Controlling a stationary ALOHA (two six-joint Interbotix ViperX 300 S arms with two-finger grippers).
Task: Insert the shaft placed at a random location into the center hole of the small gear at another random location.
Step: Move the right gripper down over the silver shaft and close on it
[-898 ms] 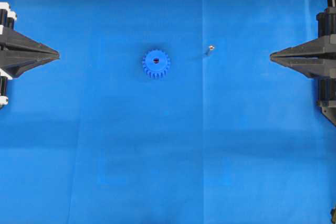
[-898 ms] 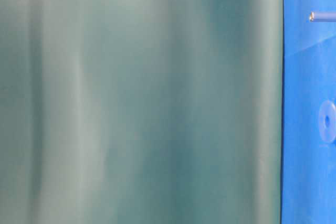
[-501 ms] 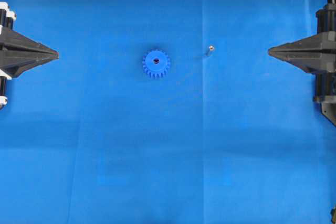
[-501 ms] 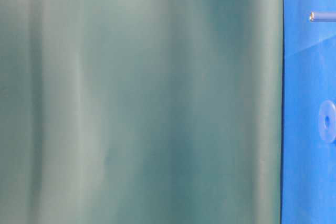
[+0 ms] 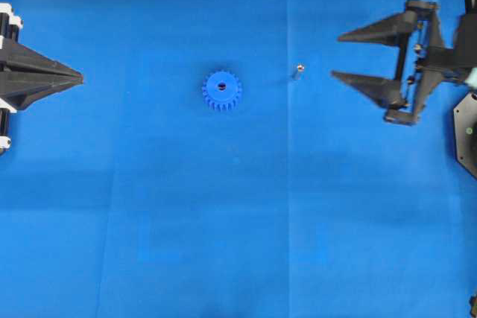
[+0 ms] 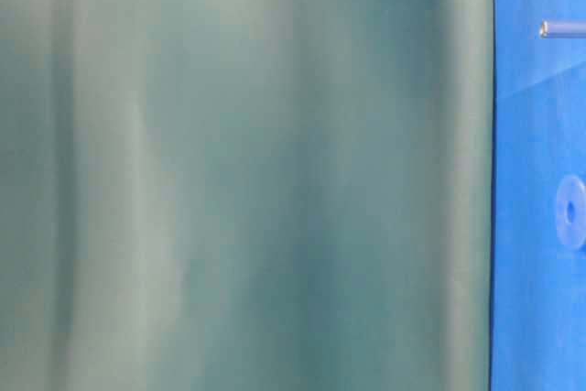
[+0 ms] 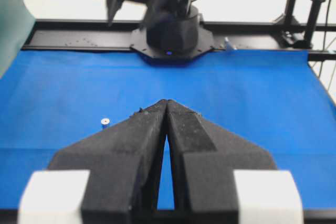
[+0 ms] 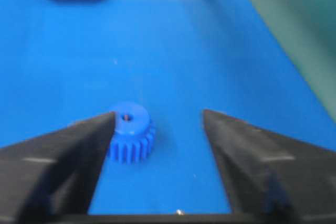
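The right gripper [image 5: 337,55] is hanging over the counter [image 5: 223,221] with its jaws spread wide, holding nothing and pointing toward the shaft [image 5: 298,70], probably lining up for a pick. The shaft is standing just beyond its tips, shiny end up, well apart from the small gear [image 5: 221,91], which is lying flat with its center hole [image 5: 221,86] facing up. Far off, the left gripper [image 5: 80,77] is sitting pressed together, waiting at the edge.
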